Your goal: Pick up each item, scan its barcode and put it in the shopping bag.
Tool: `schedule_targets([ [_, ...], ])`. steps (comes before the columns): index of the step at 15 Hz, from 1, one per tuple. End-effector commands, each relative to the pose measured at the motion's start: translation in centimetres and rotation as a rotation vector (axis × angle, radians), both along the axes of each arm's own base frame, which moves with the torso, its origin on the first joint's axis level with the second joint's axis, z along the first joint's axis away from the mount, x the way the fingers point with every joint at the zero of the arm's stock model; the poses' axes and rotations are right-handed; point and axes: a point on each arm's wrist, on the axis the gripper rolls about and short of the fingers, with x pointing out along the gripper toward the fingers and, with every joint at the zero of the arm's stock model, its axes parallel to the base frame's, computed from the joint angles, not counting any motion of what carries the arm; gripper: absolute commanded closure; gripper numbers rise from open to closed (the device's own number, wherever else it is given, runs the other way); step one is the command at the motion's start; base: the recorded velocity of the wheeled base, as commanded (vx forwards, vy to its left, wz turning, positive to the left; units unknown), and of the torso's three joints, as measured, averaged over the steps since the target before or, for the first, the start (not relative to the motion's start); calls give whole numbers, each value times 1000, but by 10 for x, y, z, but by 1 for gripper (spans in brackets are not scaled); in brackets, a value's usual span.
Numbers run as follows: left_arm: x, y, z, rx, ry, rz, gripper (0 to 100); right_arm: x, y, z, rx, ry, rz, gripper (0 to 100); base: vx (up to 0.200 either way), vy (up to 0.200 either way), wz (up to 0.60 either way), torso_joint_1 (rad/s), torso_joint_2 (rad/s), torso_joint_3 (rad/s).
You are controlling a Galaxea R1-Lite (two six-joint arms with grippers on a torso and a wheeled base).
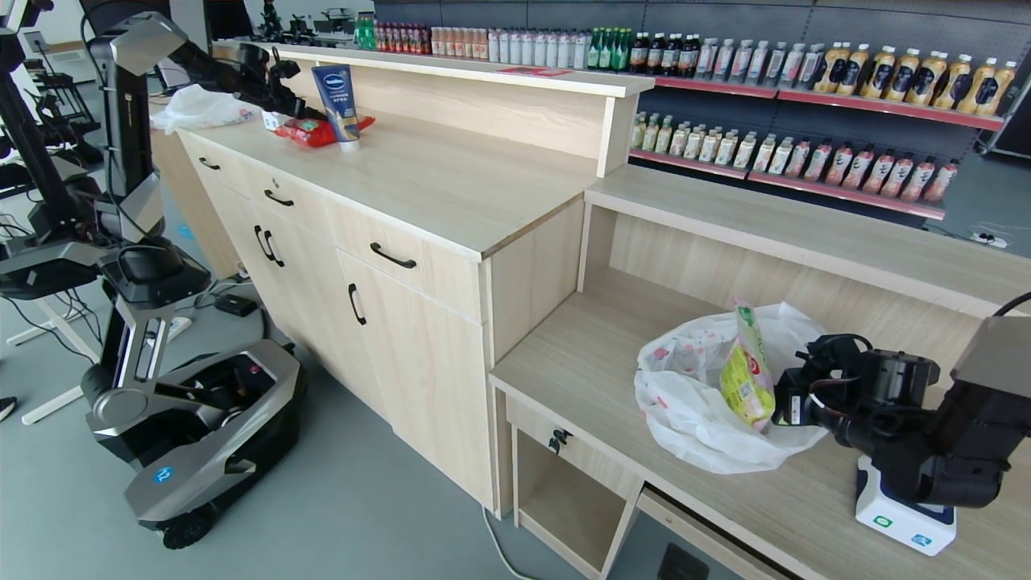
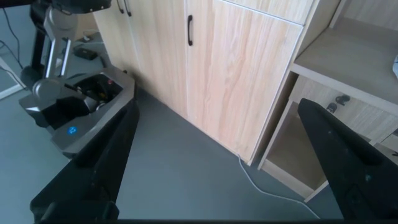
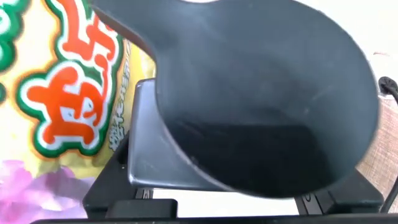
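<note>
At the lower right of the head view, the right gripper [image 1: 780, 403] has its fingers partly open around a dark item, beside the edge of a yellow-green snack packet [image 1: 745, 379]. The packet stands upright, with its lower end down in the mouth of the white shopping bag [image 1: 693, 427]. The bag lies crumpled and open on the lower table [image 1: 580, 354], right of centre in the frame. In the right wrist view the same packet [image 3: 68, 106], yellow with orange-red print, takes up the left side. It lies against the dark item held between the fingers [image 3: 261, 93], which looms large across the middle of that frame.

In the bottom right corner of the head view, a white box [image 1: 906, 519] with small green and blue marks stands on the same table, partly hidden behind the arm.

In the left wrist view, the left gripper [image 2: 217, 168] has its fingers [image 2: 93, 168] spread wide, one at the lower left and the other at the lower right of the frame. Nothing is between them. Beyond lie the grey floor [image 2: 186, 155] and the pale wooden cabinet doors [image 2: 236, 68].

At the upper left of the head view, on the higher table [image 1: 451, 177], a blue tube [image 1: 338, 97] stands upright on its cap. A red packet [image 1: 310, 130] lies just beside it, and a second white bag [image 1: 197, 109] sits farther left. Another robot [image 1: 161, 387] stands at the left edge, with its arm stretched over that table toward the red packet. Shelves of bottles [image 1: 805, 72] run across the upper right.
</note>
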Motion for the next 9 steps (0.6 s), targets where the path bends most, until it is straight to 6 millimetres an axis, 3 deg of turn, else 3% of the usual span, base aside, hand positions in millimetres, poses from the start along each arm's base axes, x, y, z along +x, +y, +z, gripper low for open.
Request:
schedule_targets([
  [1, 0, 0, 0, -1, 0, 1, 0, -1, 0, -6, 2, 18, 0, 100, 0, 0, 0, 0, 0, 0],
  [5, 0, 0, 0, -1, 0, 1, 0, -3, 0, -7, 7, 25, -2, 100, 0, 0, 0, 0, 0, 0],
  [6, 0, 0, 0, -1, 0, 1, 0, -3, 0, -6, 7, 16, -1, 0, 0, 0, 0, 0, 0, 0],
  [9, 0, 0, 0, -1, 0, 1, 0, -2, 1, 4, 5, -19, 2, 0, 0, 0, 0, 0, 0, 0],
])
